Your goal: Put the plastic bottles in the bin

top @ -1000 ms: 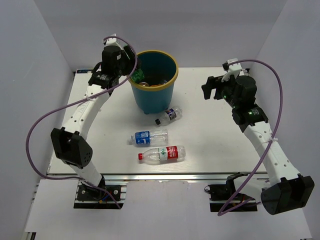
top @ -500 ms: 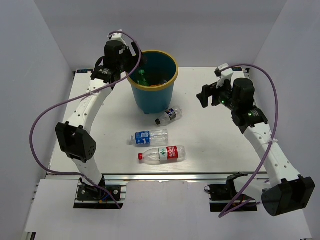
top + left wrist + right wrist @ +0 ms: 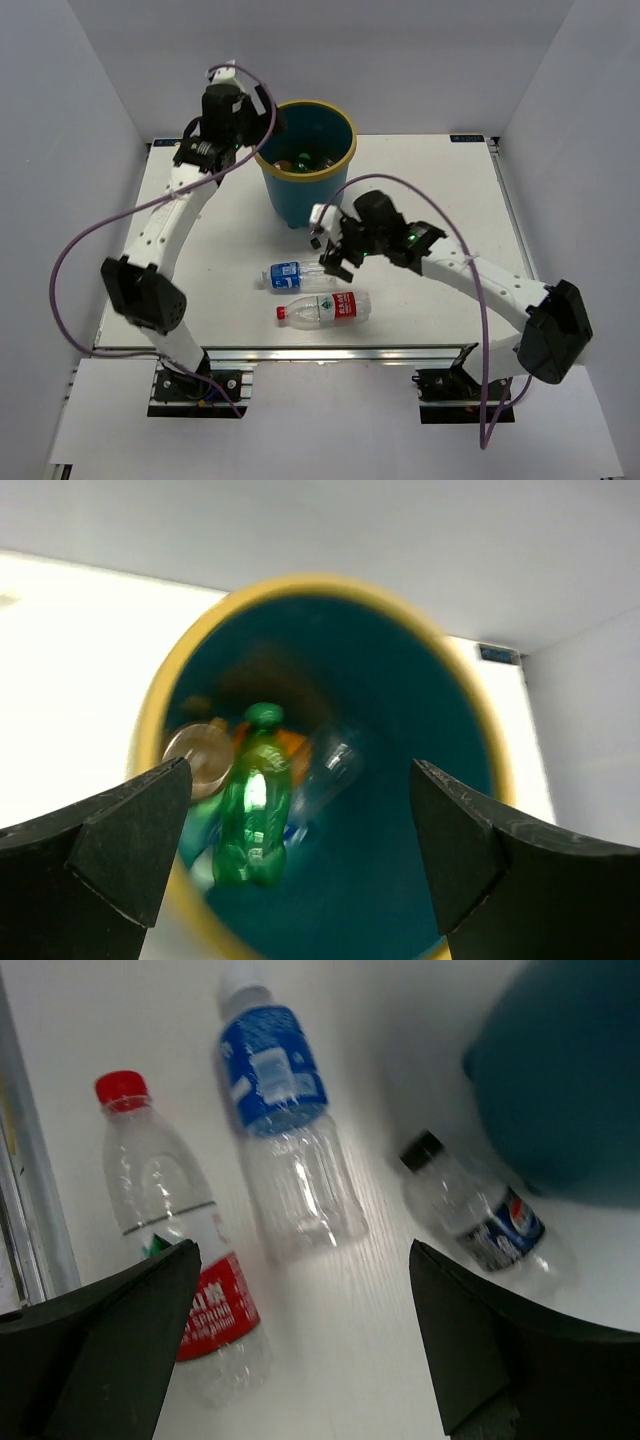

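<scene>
Right arm has swung in from the far right of the table (image 3: 440,200) to its middle. The right gripper (image 3: 335,258) now hangs over the loose bottles, fingers spread wide, nothing between them.

Left gripper (image 3: 300,775) holds above the mouth of the bin (image 3: 345,160), also spread and empty. A green bottle (image 3: 250,810) lies inside, cap up the wall, among other bottles.

Judgement: the left's drop is done and the right is lining up the next pick.

Three bottles remain on the table, all lying flat:
- Blue-label bottle (image 3: 285,1130): directly under the right gripper, long axis roughly across the table, white cap to the left.
- Red-label bottle (image 3: 325,309): just nearer, nearly parallel, red cap left.
- Black-capped bottle (image 3: 485,1225): just beside the bin's base, cap pointing away from it.
</scene>
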`<state>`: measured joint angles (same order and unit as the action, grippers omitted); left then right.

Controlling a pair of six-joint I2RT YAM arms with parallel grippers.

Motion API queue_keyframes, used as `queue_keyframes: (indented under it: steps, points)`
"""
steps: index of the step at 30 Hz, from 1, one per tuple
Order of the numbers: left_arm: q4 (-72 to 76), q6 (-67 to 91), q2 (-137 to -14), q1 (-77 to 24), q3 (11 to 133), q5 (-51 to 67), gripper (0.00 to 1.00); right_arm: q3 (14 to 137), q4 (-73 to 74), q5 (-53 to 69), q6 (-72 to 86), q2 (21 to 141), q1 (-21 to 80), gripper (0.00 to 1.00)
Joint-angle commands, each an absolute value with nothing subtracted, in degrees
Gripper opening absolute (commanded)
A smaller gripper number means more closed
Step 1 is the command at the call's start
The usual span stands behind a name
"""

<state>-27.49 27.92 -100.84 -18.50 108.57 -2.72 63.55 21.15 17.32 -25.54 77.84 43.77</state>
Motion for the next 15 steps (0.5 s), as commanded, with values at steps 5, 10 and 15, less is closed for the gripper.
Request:
queue_keyframes:
  steps: [5,10,15]
  points:
    - [-24.5,35.3,-74.7,-18.2,76.0,-18.8,0.98,69.4,12.0,15.6,-33.7,88.0,54.3,0.89]
    - [-31.0,45.9,-61.9,-17.9,62.5,-28.6,0.98,72.8,10.7,16.1,-35.3,97.3,56.1,0.89]
    - [-36.3,48.7,-53.5,-17.9,54.0,-28.5,0.98,74.8,8.8,13.5,-37.1,104.7,56.6,0.89]
